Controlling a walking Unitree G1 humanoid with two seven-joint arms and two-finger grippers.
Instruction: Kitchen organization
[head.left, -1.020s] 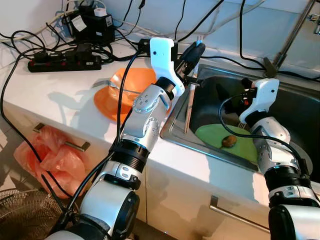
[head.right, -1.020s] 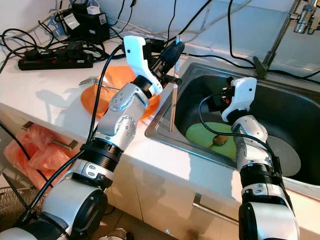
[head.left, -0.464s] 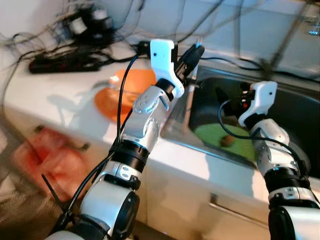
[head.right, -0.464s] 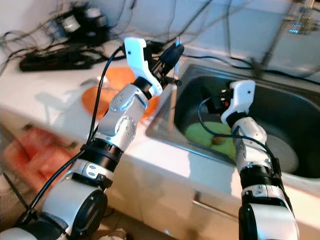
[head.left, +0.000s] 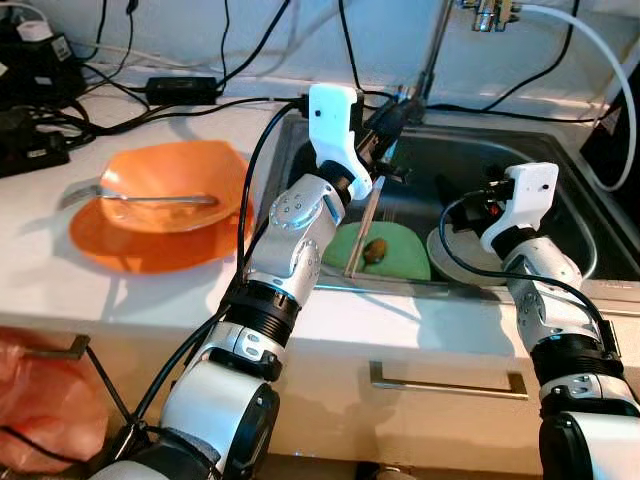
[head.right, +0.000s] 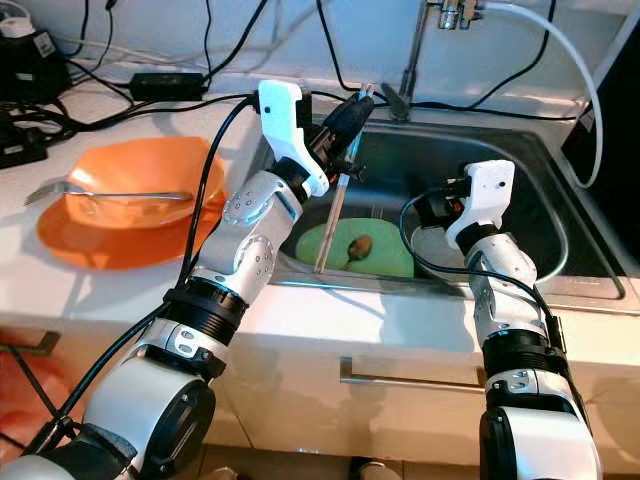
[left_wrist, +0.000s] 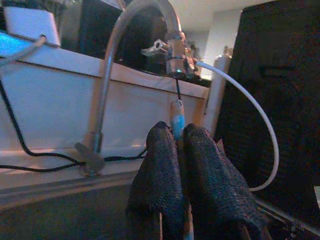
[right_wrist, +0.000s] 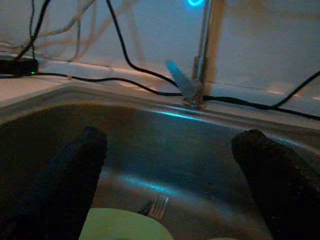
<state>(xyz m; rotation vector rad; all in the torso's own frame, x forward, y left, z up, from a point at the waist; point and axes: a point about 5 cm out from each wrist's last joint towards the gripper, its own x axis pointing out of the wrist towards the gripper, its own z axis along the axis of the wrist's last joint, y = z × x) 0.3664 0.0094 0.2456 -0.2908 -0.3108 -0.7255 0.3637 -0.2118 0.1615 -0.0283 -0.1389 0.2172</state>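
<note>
Your left gripper (head.left: 388, 112) is over the sink (head.left: 560, 165) at its 10 o'clock edge, fingers (left_wrist: 160, 175) pinched tight on a pair of chopsticks (head.left: 362, 225); the sticks hang down w/ tips at the green plate (head.left: 400, 262); a small brown lump (head.left: 375, 249) sits on that plate, just beside the sticks; your right gripper (right_wrist: 175, 175) is above the sink at approx 3 o'clock, fingers spread wide, nothing between them; a grey plate (head.left: 455, 262) lies beside the green one; on the counter at 9 o'clock an orange bowl (head.left: 170, 180) w/ a fork (head.left: 110, 195) sits on an orange plate (head.left: 130, 250); the tap (head.left: 440, 40) is at 12.
</note>
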